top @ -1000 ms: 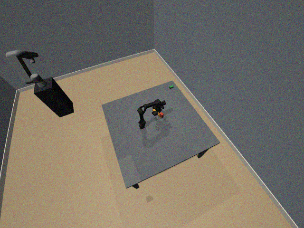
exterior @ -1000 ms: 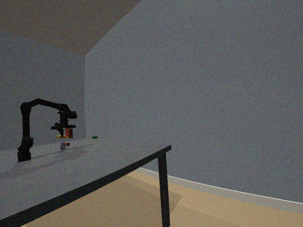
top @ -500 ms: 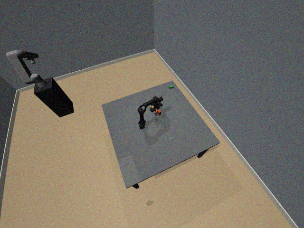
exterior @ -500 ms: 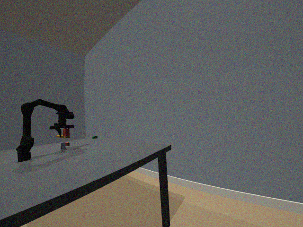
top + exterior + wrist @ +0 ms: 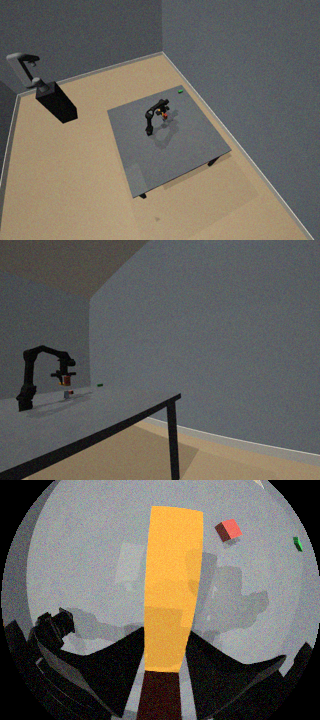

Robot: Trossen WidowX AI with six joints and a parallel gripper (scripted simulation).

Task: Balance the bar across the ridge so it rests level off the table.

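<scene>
My gripper (image 5: 163, 113) (image 5: 65, 379) (image 5: 166, 634) is shut on the bar (image 5: 165, 115) (image 5: 67, 380) (image 5: 172, 580), a long orange bar with a dark red end, and holds it in the air above the table (image 5: 186, 147) (image 5: 108, 405). In the wrist view the bar runs straight away from the fingers. The ridge (image 5: 66, 394), a small grey block, stands on the table just below the bar, with a gap between them. The ridge does not show in the wrist view.
A small red cube (image 5: 71, 392) (image 5: 228, 530) lies on the table just beside the ridge. A small green block (image 5: 180, 91) (image 5: 100, 385) (image 5: 298, 543) lies near the table's far corner. The arm's base (image 5: 149, 131) (image 5: 25, 401) stands on the table.
</scene>
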